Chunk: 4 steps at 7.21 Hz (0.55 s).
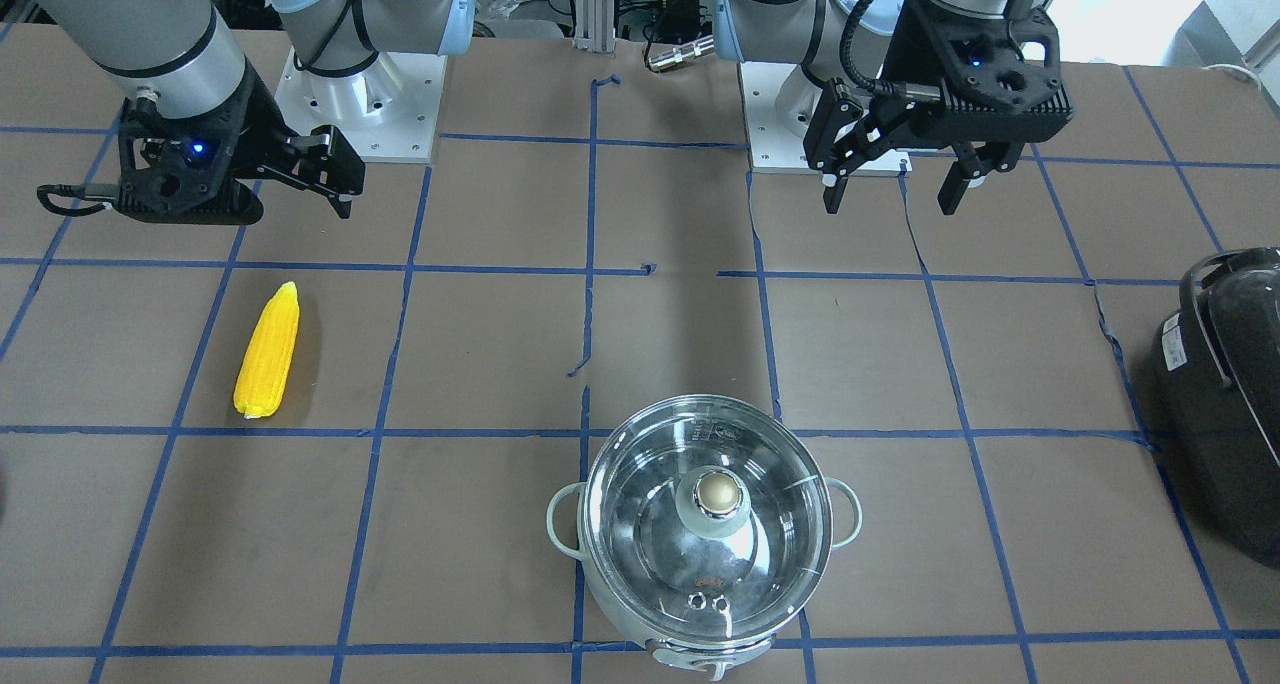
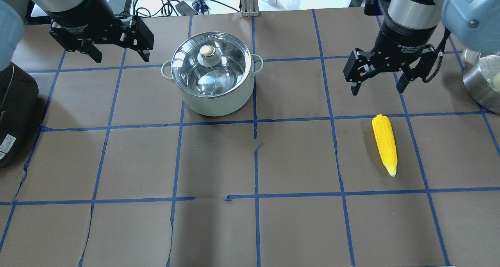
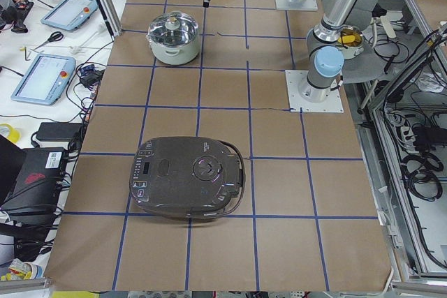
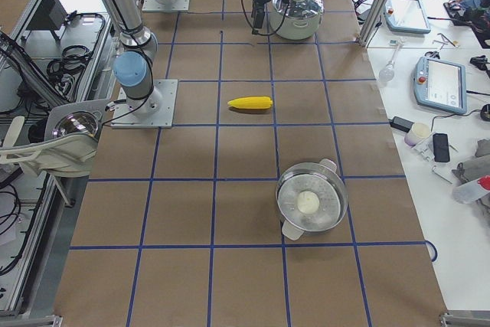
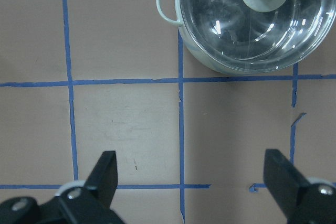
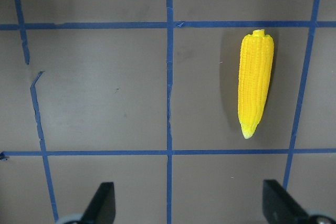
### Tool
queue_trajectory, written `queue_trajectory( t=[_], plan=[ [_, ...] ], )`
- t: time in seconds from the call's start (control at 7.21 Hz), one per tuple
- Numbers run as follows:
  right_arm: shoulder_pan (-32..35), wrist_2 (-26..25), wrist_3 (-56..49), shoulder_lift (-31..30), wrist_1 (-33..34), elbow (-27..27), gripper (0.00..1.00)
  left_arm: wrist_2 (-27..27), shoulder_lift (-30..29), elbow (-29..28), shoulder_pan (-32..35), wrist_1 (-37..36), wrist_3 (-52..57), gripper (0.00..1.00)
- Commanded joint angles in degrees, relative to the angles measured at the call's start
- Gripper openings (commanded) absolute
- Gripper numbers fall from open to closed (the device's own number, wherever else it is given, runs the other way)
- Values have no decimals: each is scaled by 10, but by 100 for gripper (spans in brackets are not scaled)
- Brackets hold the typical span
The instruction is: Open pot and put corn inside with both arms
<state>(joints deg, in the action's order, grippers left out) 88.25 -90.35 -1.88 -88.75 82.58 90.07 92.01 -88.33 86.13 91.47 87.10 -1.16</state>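
The pot [image 2: 213,103], mint-green outside, stands at the far middle-left of the table with its glass lid [image 2: 211,70] and brass knob [image 2: 207,51] on; it also shows in the front view [image 1: 565,524] and the left wrist view [image 5: 210,66]. The corn [image 2: 385,144] lies flat on the table on the right; it also shows in the front view [image 1: 268,352] and the right wrist view [image 6: 254,90]. My left gripper [image 2: 122,58] hangs open and empty, left of the pot and above the table. My right gripper [image 2: 377,90] hangs open and empty just beyond the corn's blunt end.
A glossy black appliance [image 2: 15,114] sits at the table's left edge. A steel steamer pot [image 4: 310,204] with a white ball in it stands at the right end. Blue tape lines grid the brown table.
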Motion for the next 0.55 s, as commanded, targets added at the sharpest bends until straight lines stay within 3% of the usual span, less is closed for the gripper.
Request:
queue_trajectory(
  t=[0.0,0.42],
  plan=[
    [0,-3,-1,-1,6,5,100,-1,0,0,0,0,-1,100],
    [0,-1,-3,-5,9,6,100,-1,0,0,0,0,-1,100]
  ],
)
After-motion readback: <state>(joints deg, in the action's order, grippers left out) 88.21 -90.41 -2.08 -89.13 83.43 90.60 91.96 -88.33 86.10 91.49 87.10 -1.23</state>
